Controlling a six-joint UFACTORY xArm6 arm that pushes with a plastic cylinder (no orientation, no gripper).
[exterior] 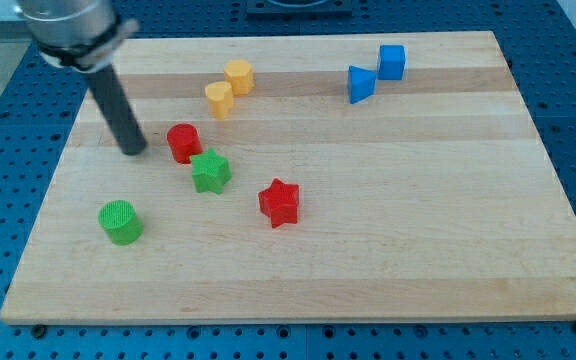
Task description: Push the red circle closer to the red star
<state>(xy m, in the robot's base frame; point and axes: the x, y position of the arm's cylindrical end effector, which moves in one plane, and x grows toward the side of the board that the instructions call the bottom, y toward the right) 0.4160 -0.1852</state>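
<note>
The red circle (183, 142) stands on the wooden board (388, 250), left of centre. The red star (279, 203) lies below and to the right of it, near the board's middle. A green star (210, 171) sits between them, touching or nearly touching the red circle's lower right side. My tip (135, 151) rests on the board just left of the red circle, with a small gap between them.
A green circle (120, 221) sits at the lower left. Two yellow blocks (219, 99) (239, 76) lie above the red circle. A blue triangle (360, 84) and a blue cube (392, 61) sit at the upper right.
</note>
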